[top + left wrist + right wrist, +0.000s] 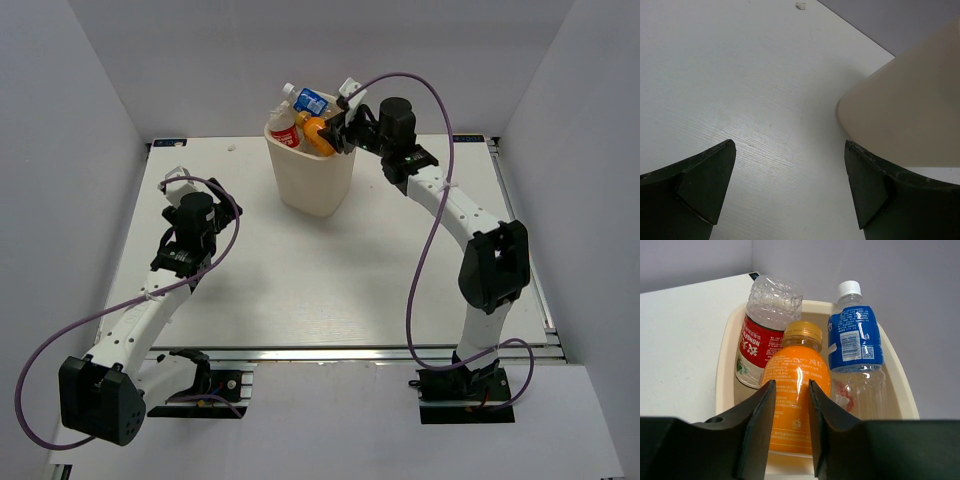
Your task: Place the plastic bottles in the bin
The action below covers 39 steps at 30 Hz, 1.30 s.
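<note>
The cream bin [310,185] stands at the back middle of the table, with several plastic bottles sticking out of it. In the right wrist view I see the bin's rim [722,370], an orange bottle [797,375], a clear red-labelled bottle [760,342] and a blue-labelled bottle [855,340]. My right gripper [791,385] hovers at the bin's right rim [338,125]; its jaws are closed on the orange bottle [316,132]. My left gripper [180,183] is open and empty over the table [790,145], left of the bin's wall [910,100].
A small white scrap [800,6] lies on the table near the back edge, left of the bin. White walls close in the table at the back and both sides. Purple cables loop off both arms.
</note>
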Available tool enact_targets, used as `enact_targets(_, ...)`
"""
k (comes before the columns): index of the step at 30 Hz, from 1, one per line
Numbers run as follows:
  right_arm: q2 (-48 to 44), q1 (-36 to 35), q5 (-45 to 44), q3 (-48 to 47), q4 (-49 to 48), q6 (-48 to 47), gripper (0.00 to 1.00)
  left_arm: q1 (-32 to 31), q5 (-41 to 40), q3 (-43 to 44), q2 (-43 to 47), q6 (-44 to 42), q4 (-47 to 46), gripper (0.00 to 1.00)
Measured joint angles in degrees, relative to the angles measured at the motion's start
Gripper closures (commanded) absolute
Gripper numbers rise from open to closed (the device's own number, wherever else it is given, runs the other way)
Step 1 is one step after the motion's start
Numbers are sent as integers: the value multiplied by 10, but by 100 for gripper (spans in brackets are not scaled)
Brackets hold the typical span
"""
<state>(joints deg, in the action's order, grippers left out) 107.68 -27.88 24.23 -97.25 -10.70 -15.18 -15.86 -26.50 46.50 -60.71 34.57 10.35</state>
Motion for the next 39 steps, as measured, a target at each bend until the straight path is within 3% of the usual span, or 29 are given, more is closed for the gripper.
enact_targets(11, -7, 0, 3, 35, -43, -12, 73, 0, 4, 0, 6, 0, 0, 2)
enact_targets(20, -38, -3, -10, 105, -110, -17, 72, 0, 3, 0, 12, 0, 7, 2)
enact_targets(31, -49, -3, -46, 88, -75, 30, 67, 0, 3, 18, 14, 0, -2, 2)
enact_targets(39, -29, -2, -43, 21, -41, 76, 54, 0, -2, 45, 12, -13, 0, 2)
